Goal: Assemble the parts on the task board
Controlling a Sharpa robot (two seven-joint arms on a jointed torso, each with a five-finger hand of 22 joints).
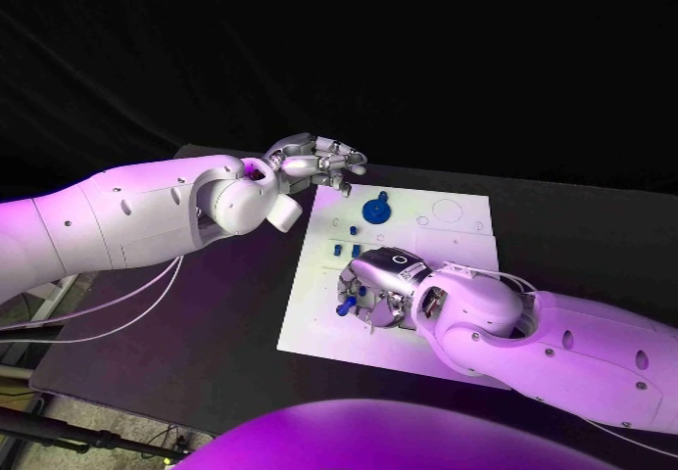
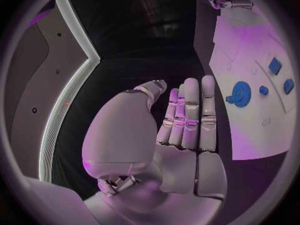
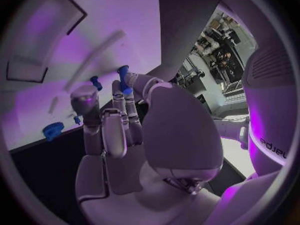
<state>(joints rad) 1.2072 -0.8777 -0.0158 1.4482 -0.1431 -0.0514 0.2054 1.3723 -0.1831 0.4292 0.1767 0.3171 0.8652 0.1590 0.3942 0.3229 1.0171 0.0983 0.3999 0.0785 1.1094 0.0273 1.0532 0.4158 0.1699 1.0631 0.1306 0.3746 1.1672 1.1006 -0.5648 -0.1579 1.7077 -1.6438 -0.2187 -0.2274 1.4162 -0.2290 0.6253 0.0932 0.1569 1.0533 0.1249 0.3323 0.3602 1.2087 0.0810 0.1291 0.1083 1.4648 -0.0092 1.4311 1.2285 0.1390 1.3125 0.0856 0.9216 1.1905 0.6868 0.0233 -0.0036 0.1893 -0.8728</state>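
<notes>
I'm seeing the white task board (image 1: 318,323) sitting mid-table, outlines printed on it but no writing I can read. My left hand (image 1: 314,162) is hovering off its far corner, fingers loosely curled, holding nothing. My right hand (image 1: 379,289) is over the board, looks like pinching a small blue peg (image 3: 124,79). Blue gear (image 1: 374,210) is lying near the far edge.
</notes>
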